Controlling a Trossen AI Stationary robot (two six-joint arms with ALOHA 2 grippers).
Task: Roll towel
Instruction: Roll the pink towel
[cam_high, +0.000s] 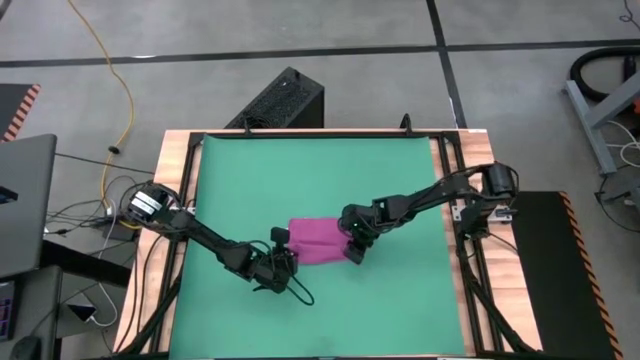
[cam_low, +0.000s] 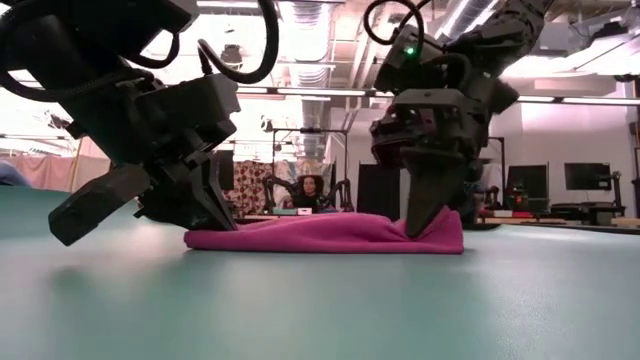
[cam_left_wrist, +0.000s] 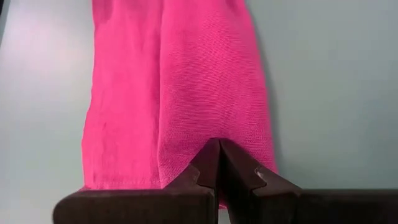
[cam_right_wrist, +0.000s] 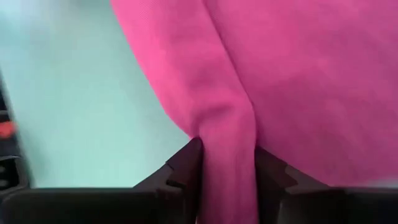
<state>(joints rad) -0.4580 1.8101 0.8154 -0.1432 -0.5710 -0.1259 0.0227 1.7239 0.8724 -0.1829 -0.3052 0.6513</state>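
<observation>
The magenta towel (cam_high: 318, 238) lies folded in a narrow strip on the green mat (cam_high: 300, 170), near the mat's middle. In the low view, the towel (cam_low: 330, 232) rests flat with its right end raised. My left gripper (cam_high: 288, 262) is shut at the towel's left end, with the tips together in the left wrist view (cam_left_wrist: 219, 155). My right gripper (cam_high: 354, 252) is opening on the towel's right end, which also shows in the right wrist view (cam_right_wrist: 227, 168). No white tag shows. My left gripper has its shut fingertips (cam_left_wrist: 208, 163) on the towel's end edge (cam_left_wrist: 186, 177), slanting down from the table's left near side. Whether any cloth is between the tips, I cannot tell. The towel lies flat on the mat there. My right gripper is letting go of a raised ridge of cloth (cam_right_wrist: 227, 134) between its two fingers at the towel's right end. The fingers (cam_low: 428, 205) point down from above. The ridge stands up between them, and the rest of the towel lies on the mat.
The mat is bare all around the towel. A wooden frame (cam_high: 180, 140) borders the table. A black box (cam_high: 285, 100) stands past the far edge. Cables and a laptop (cam_high: 25, 200) lie to the left. A person (cam_low: 310, 190) shows far behind the table.
</observation>
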